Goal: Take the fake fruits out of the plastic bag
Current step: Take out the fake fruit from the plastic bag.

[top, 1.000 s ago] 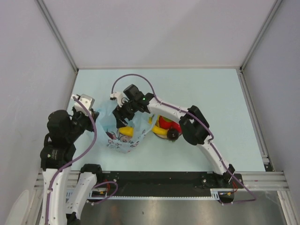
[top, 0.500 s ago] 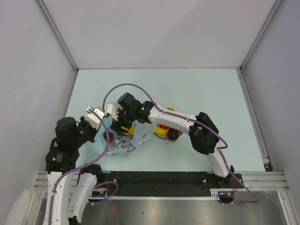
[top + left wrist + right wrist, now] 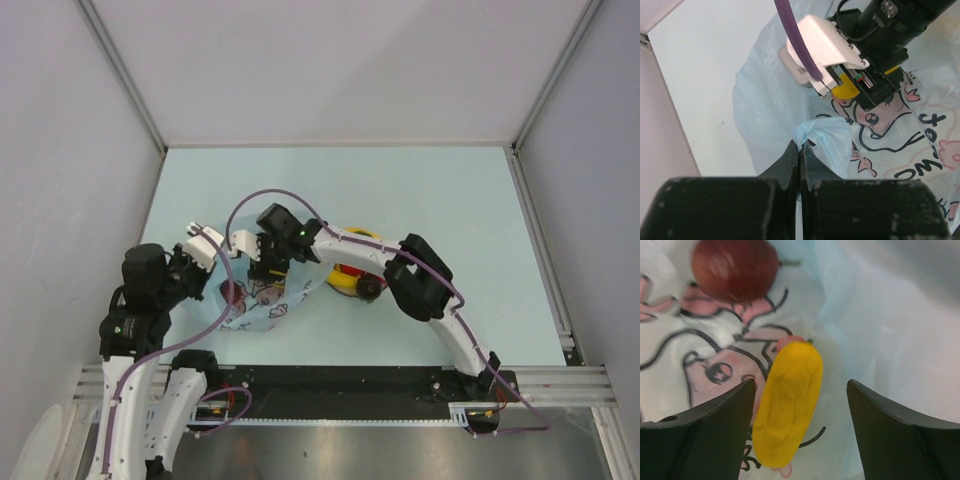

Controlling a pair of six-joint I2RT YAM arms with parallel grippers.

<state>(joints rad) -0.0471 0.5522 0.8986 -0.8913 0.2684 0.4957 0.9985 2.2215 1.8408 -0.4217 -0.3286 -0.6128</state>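
Left gripper [image 3: 799, 151]: clenched, the two dark fingers pressed together on a pinched fold of the bag [image 3: 765, 100]. The fold stands up between the tips. Seen from above, this gripper sits at the bag's left edge.

Right gripper [image 3: 801, 382]: closing, jaws still well apart and holding nothing. Its fingers [image 3: 715, 427] stand to either side of the yellow fruit [image 3: 787, 407], with no clear contact on either side. In the left wrist view it reaches down into the bag's open mouth from the far side, the yellow fruit just under it.

Bag: thin light-blue film with pink and black cartoon prints. It lies crumpled on the table [image 3: 420, 200], left of centre and near the arm bases.

Yellow fruit: long oval, lying on printed bag film.

Dark red fruit [image 3: 735, 267]: round, on the same film beyond the yellow fruit and apart from it.

Plate [image 3: 365, 236]: brown, on the table just right of the bag, partly hidden under the right arm.

Red fruit [image 3: 350, 268]: lies on the plate, outside the bag.
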